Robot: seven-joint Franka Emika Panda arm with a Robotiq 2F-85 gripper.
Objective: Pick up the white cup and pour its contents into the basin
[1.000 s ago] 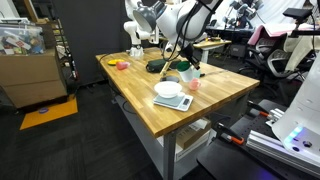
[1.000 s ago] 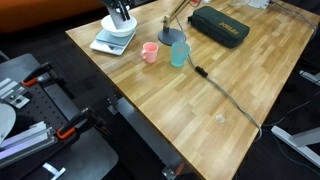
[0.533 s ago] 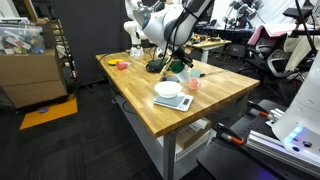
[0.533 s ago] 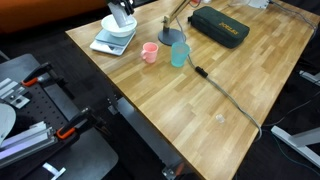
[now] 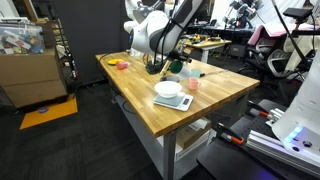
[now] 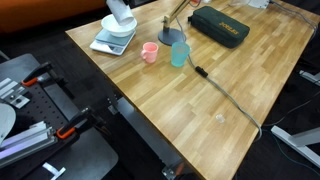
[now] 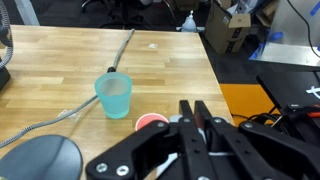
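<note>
Well inside the table (image 7: 60,55) edge, the teal cup (image 7: 114,96) stands clear of the pincer (image 7: 192,108), pressed together.

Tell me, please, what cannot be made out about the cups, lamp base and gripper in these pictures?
The teal cup: its contents are unclear in the wrist view and too small in both exterior views.
The pink cup: its lower part is hidden behind the gripper in the wrist view.
The lamp base: it is cut off by the wrist view's bottom edge.
The gripper: its fingers are out of sight in exterior view 2.
</note>
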